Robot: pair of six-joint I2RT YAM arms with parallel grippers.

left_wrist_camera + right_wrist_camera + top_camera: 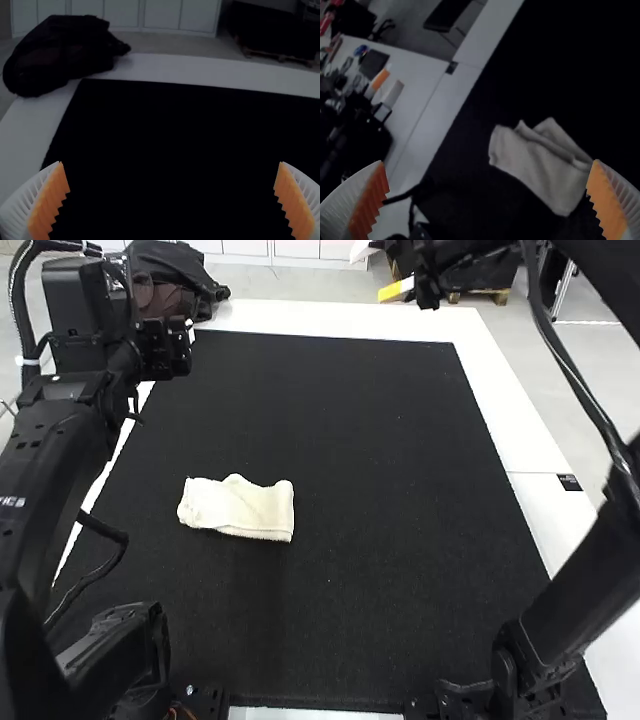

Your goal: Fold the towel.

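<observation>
A white table (515, 430) bears a black mat (380, 460); a folded towel (240, 507) lies on that; a dark bundle (196, 282) sits far left.

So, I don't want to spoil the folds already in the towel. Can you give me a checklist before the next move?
1. Towel lying wholly on the black mat: ok.
2. Left gripper open and empty: ok.
3. Right gripper open and empty: ok.
4. Towel layers lined up: not ok, one flap sticks out past another.
5. Towel's underside free of creases: cannot tell, it is hidden.
</observation>
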